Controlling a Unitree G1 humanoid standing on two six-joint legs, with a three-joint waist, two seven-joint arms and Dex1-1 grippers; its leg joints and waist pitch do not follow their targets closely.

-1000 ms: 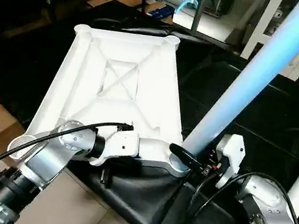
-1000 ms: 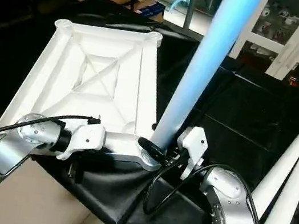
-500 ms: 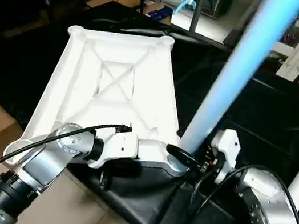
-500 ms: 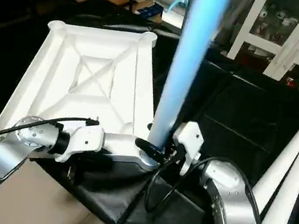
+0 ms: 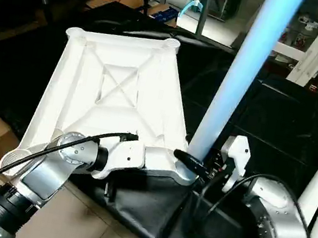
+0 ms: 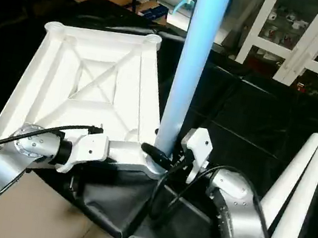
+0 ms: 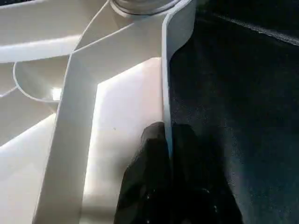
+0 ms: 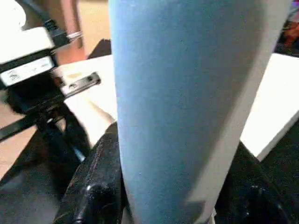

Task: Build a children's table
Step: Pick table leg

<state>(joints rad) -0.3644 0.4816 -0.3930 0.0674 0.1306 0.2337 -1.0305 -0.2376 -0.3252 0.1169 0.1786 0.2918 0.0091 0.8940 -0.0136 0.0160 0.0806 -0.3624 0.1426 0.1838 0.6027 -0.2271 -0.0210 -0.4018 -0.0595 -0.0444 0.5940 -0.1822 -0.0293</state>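
Leg stood in the tabletop's near corner socket, right gripper clamped round its base. Left gripper pinched the tabletop's rim. Seating step, I judged; next, tilt the leg's top to the left.

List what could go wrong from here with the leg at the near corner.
The leg leans while its base sits at the near corner socket; it could jam or pop out. The right gripper grips it only low down, so the long top may swing. The left gripper pinches just the tabletop rim and might slip.
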